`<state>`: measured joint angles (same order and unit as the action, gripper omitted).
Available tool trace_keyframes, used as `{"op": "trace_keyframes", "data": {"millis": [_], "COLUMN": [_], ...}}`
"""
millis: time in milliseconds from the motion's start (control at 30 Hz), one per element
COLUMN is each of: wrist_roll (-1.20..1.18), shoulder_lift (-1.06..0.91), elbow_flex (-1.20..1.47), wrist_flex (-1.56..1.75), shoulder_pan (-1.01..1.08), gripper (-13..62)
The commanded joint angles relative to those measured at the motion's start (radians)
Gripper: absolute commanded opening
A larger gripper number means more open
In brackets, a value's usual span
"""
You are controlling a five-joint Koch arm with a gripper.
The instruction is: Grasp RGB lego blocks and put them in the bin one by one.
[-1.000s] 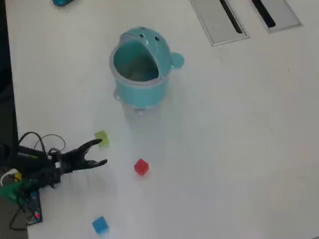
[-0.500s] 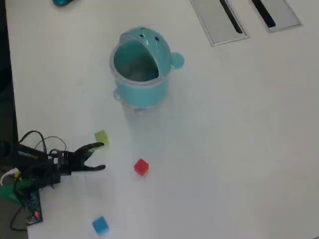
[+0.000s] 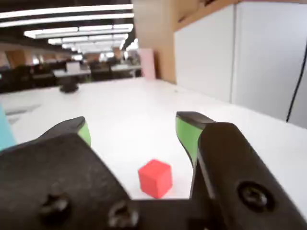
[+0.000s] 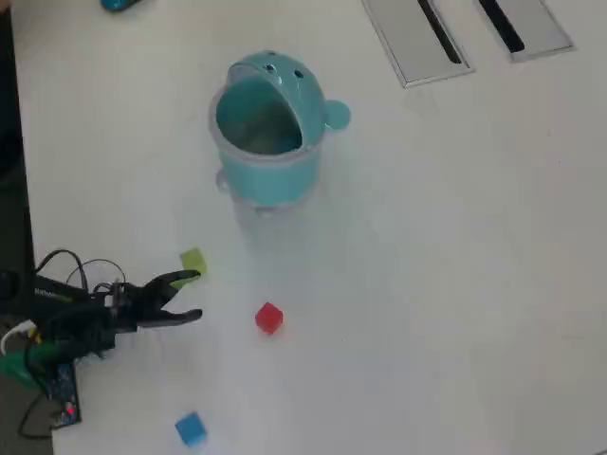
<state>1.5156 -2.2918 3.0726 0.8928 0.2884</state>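
Note:
In the overhead view the round light-teal bin (image 4: 268, 128) stands upper middle with its lid tipped back. A red block (image 4: 268, 318) lies on the white table, a yellow-green block (image 4: 193, 261) up and to its left, a blue block (image 4: 190, 427) near the bottom edge. My gripper (image 4: 193, 296) is open at the left, tips pointing right toward the red block, its upper finger just below the yellow-green block. In the wrist view the red block (image 3: 155, 178) sits ahead between the green-padded fingers (image 3: 187, 133) of the open gripper (image 3: 132, 129), with nothing held.
Two flat grey slotted panels (image 4: 414, 40) lie at the top right of the overhead view. A small teal object (image 4: 119, 4) sits at the top left edge. The arm's cables and circuit board (image 4: 57, 393) occupy the lower left, by the table's dark left edge.
The gripper shifted only slightly, at about the same height, from a second ago, staying open. The blocks and bin have not moved.

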Motion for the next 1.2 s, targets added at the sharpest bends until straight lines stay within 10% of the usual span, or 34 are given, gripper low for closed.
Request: {"op": "trace_keyframes", "data": {"millis": [0, 1167], "wrist_roll": [0.107, 0.132], "shoulder_lift": [-0.063, 0.724], "elbow_flex": [-0.055, -1.416], "wrist_flex": [-0.095, -1.582], "shoulder_pan": [-0.015, -0.026], "gripper": [32.4, 31.3]}}
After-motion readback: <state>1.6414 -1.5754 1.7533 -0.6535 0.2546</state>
